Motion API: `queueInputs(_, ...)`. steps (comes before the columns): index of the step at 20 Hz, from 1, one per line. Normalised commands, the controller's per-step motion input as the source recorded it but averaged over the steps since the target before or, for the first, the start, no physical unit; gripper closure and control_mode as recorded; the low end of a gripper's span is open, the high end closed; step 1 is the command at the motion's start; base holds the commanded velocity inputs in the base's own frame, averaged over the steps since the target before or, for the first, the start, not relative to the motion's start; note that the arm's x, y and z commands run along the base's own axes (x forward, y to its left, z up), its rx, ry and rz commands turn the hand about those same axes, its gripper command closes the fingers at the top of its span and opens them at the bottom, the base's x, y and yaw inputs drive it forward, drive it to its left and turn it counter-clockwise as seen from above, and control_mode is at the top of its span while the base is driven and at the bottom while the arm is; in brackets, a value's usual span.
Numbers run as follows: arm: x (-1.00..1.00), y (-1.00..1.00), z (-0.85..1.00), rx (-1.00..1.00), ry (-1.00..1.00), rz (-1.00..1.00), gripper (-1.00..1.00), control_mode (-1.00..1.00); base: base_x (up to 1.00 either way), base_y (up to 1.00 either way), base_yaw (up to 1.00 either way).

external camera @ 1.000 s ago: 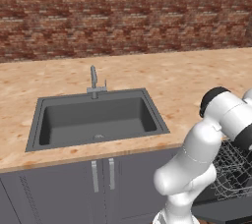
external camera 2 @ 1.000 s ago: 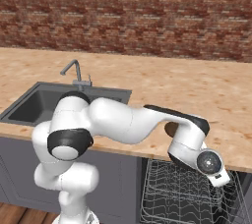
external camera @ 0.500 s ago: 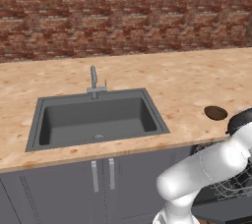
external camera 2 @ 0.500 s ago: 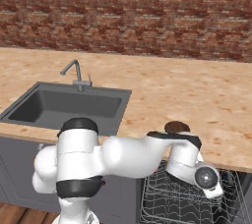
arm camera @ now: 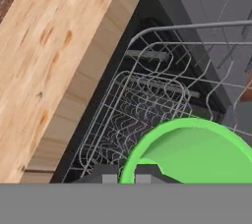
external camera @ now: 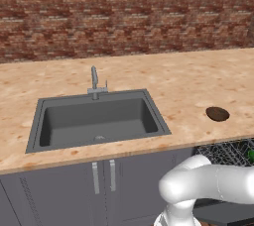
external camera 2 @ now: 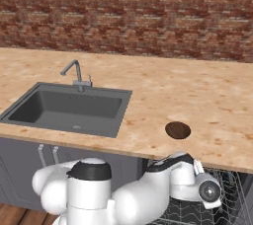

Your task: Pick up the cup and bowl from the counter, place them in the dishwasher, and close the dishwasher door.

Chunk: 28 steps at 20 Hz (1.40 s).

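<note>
In the hand view the bright green cup [arm camera: 194,155] is close up, its rim pinched between my gripper's [arm camera: 125,176] two fingertips. The cup hangs over the dishwasher's grey wire rack [arm camera: 147,101]. A green sliver of the cup [external camera: 250,156] shows at the right edge of the left base view, inside the rack [external camera: 225,151]. The dark brown bowl [external camera: 217,114] [external camera 2: 177,130] lies alone on the tan counter [external camera: 178,86], right of the sink. My arm reaches low under the counter edge, its hand [external camera 2: 206,189] over the rack [external camera 2: 232,204].
The dark grey sink [external camera: 96,121] with its faucet [external camera: 94,82] is set in the counter's left half. Grey cabinet doors with silver handles [external camera: 103,176] stand below it. A brick wall [external camera: 124,12] backs the counter. Wooden floor [arm camera: 44,41] runs beside the rack.
My arm has moved a little lower over the dishwasher rack, where it now holds the cup. The bowl, hidden behind the arm before, now shows on the counter.
</note>
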Motion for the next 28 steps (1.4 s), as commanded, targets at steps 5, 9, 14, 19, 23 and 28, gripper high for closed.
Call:
queueInputs(5,0.0,0.0,-0.52,0.02,0.01,0.0,1.0,-1.0,0.0,0.0,0.0)
queueInputs(9,0.0,-0.01,-0.47,0.02,0.03,0.0,1.0,-1.0,0.0,0.0,0.0)
queueInputs(14,0.12,-0.09,-0.33,0.03,0.04,0.0,1.0,-1.0,0.0,0.0,0.0)
queueInputs(19,0.25,-0.14,-0.27,0.01,0.05,0.0,1.0,-1.0,0.0,0.0,0.0)
queueInputs(23,0.3,-0.14,-0.29,0.01,0.05,0.0,1.0,-1.0,0.0,0.0,0.0)
queueInputs(28,0.08,-0.09,-0.49,0.02,0.02,0.0,1.0,-1.0,0.0,0.0,0.0)
